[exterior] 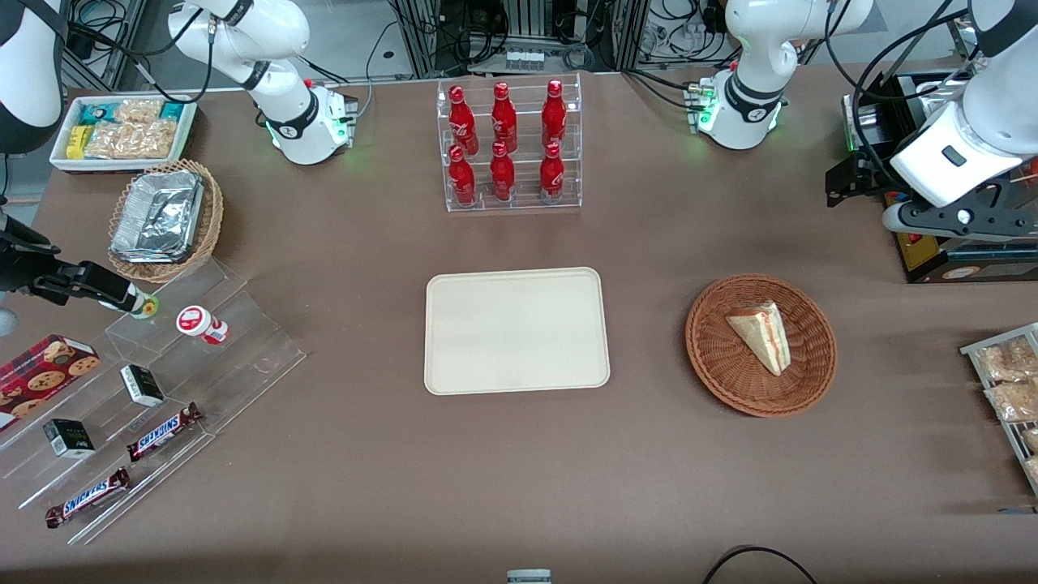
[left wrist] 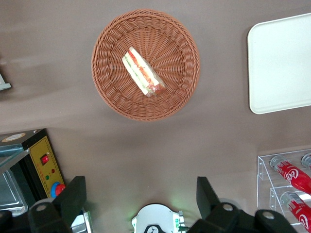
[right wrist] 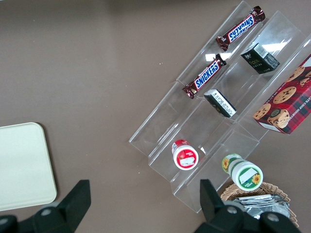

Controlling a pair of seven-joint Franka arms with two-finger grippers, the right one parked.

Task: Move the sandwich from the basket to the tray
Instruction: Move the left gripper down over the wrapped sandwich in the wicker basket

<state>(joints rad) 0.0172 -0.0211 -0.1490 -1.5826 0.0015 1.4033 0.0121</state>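
The sandwich (exterior: 762, 334) is a pale bread wedge lying in the round reddish-brown wicker basket (exterior: 714, 357), toward the working arm's end of the table. The cream-beige tray (exterior: 516, 330) lies flat and bare at the table's middle, beside the basket. My left gripper (exterior: 847, 180) hangs high above the table, farther from the front camera than the basket, open and empty. In the left wrist view the gripper (left wrist: 141, 194) has its two dark fingers (left wrist: 73, 199) wide apart, well away from the sandwich (left wrist: 143, 73), whose red and green filling shows, in the basket (left wrist: 112, 92). The tray's corner (left wrist: 279, 63) also shows there.
A clear rack of red bottles (exterior: 509, 146) stands farther back than the tray. A black and yellow device (exterior: 932, 251) sits close below the gripper. A wire rack of snack packets (exterior: 1010, 381) is at the working arm's end. Acrylic steps with snacks (exterior: 162, 381) are at the parked arm's end.
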